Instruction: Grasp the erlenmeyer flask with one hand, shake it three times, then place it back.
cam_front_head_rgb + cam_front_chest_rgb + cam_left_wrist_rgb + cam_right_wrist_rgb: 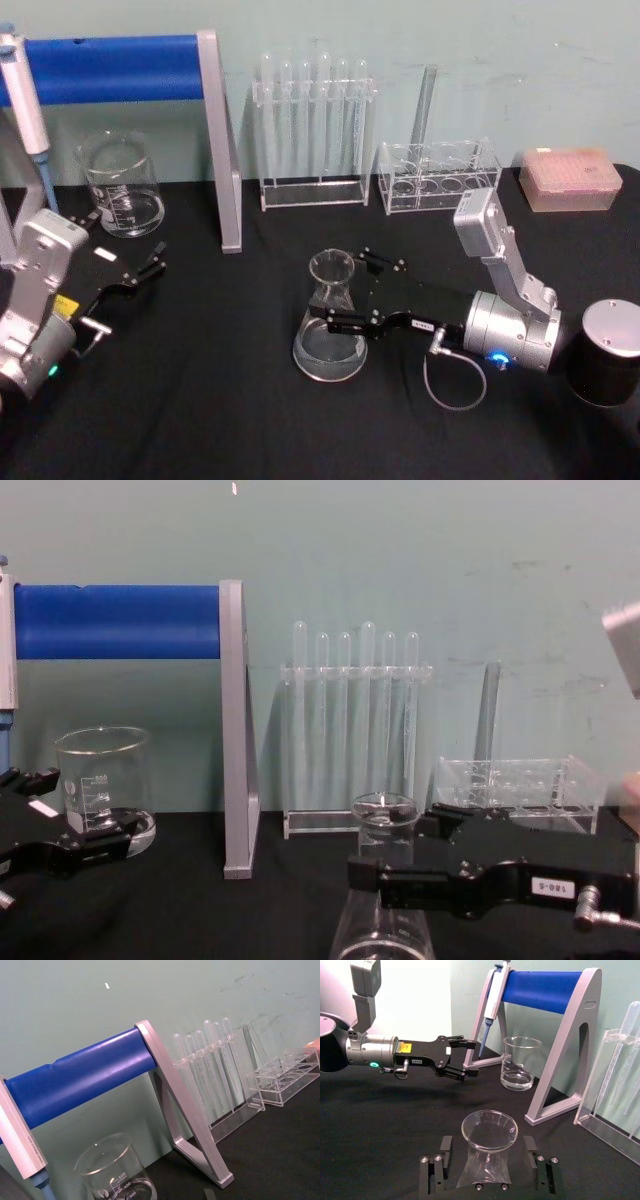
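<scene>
The erlenmeyer flask (pixel 328 338) is standing upright on the black counter (pixel 220 410), near the middle and in front of the test tube rack (pixel 312 130). The right gripper (pixel 343 290) is reaching in from the right, low over the counter. Its jaws are standing open on either side of the flask's neck, just below the flared rim. In the right wrist view a narrow gap is showing between the glass and each side, so they are bracketing the flask without clamping it. A grey cable (pixel 455 385) is looping below the gripper's wrist. The left gripper (pixel 476 1058) is hovering at the left side of the counter, well apart from the flask, with its jaws spread and holding nothing. Just beyond it a glass beaker (pixel 120 185) is sitting beside the leg of a stand (pixel 222 150) with a blue bar, and a pipette (pixel 22 95) is hanging from that stand
</scene>
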Robot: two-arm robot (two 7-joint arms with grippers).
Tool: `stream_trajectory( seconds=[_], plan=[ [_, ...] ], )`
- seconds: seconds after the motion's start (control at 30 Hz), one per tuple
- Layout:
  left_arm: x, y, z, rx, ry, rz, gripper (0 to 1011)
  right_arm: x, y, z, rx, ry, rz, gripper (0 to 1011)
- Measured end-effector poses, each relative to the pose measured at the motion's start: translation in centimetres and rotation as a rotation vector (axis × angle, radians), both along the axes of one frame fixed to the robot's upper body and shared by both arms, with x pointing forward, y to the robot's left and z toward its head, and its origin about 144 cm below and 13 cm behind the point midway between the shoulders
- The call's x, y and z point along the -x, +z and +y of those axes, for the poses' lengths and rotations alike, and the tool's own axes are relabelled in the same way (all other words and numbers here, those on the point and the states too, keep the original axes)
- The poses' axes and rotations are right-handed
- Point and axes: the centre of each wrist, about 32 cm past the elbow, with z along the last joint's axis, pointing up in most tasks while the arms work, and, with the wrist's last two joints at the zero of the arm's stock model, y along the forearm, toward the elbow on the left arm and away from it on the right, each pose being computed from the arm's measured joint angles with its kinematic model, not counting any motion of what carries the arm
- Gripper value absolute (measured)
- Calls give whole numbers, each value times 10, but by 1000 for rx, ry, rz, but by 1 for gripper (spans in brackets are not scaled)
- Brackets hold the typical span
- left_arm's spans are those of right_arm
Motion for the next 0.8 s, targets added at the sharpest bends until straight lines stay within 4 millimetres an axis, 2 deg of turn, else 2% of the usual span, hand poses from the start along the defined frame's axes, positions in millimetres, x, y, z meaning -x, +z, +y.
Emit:
stream_trajectory(
  seconds=[0.2, 0.5, 0.8],
  plan=[
    [0, 0, 0, 0, 0, 0, 1001, 0, 0, 0, 0, 0, 0, 757],
    [0, 0, 0, 0, 0, 0, 1001, 0, 0, 0, 0, 0, 0, 462],
    [0, 0, 0, 0, 0, 0, 1001, 0, 0, 0, 0, 0, 0, 453]
  ],
)
